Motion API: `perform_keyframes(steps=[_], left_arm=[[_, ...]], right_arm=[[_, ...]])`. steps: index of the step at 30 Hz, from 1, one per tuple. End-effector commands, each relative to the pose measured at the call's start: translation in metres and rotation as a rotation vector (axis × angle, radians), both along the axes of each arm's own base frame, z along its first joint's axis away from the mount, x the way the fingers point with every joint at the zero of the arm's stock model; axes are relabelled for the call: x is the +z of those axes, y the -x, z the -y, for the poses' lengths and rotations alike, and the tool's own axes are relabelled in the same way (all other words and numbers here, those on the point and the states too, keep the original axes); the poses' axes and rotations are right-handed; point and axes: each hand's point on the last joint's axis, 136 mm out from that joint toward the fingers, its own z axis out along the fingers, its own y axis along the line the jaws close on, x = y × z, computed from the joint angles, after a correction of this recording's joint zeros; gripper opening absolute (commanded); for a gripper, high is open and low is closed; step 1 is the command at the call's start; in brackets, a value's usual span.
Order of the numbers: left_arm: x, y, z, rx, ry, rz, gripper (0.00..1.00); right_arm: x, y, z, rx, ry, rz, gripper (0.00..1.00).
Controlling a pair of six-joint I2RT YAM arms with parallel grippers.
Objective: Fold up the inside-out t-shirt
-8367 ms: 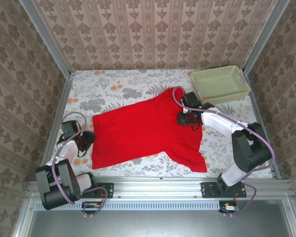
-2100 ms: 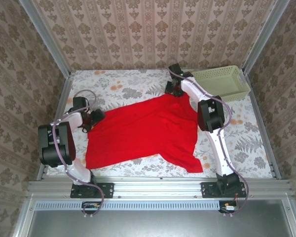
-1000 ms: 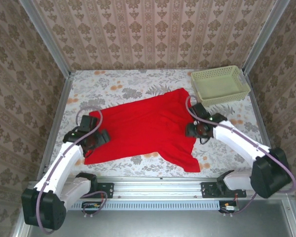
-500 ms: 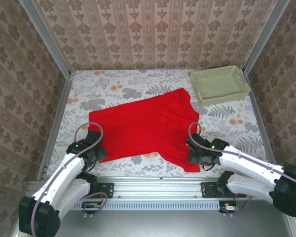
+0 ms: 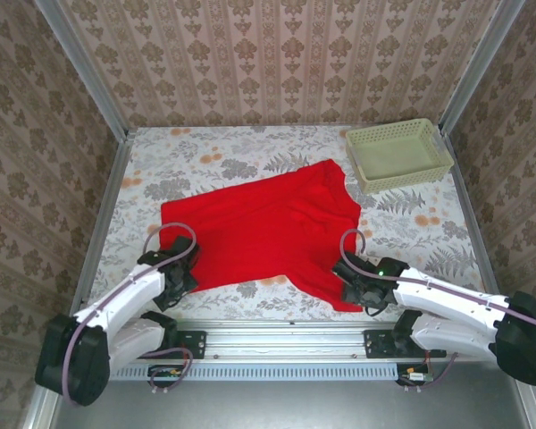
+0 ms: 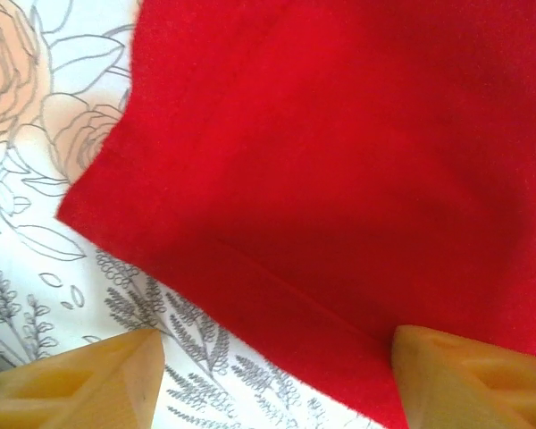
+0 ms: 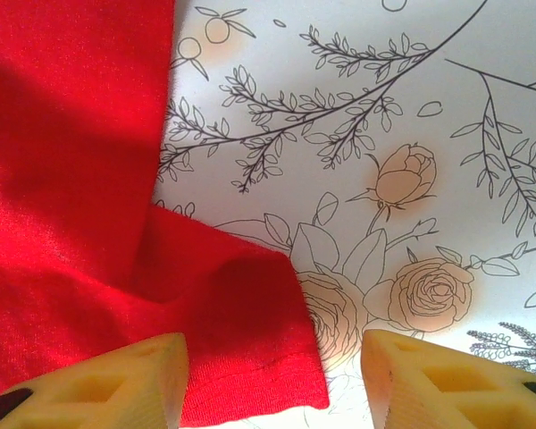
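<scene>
Grippers at the near edge of the floral table [image 5: 205, 156]: the left gripper [image 5: 180, 275] sits at the near left corner of the inside-out t-shirt [image 5: 268, 223]. Its jaws are parted across the hem and grip nothing. The right gripper [image 5: 350, 284] sits at the near right sleeve corner, jaws likewise parted and gripping nothing, with one finger [image 7: 116, 380] over red cloth. The shirt lies spread flat mid-table. A pale green basket [image 5: 397, 154] stands in the far right corner, near the shirt's far edge.
</scene>
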Motion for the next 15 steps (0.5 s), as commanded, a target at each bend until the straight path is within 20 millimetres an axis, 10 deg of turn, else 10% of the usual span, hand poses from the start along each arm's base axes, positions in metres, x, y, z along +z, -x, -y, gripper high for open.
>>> perform_keyframes(steps=[1,15], left_arm=[[-0.002,-0.008,0.001,0.038,-0.011,0.022,0.64],[0.001,-0.034,0.006,0.008,-0.016,0.083,0.17]], right_arm=[[-0.003,-0.002,0.004,-0.018,0.022,0.018,0.56],[-0.002,-0.003,0.006,-0.026,0.040,0.017,0.55]])
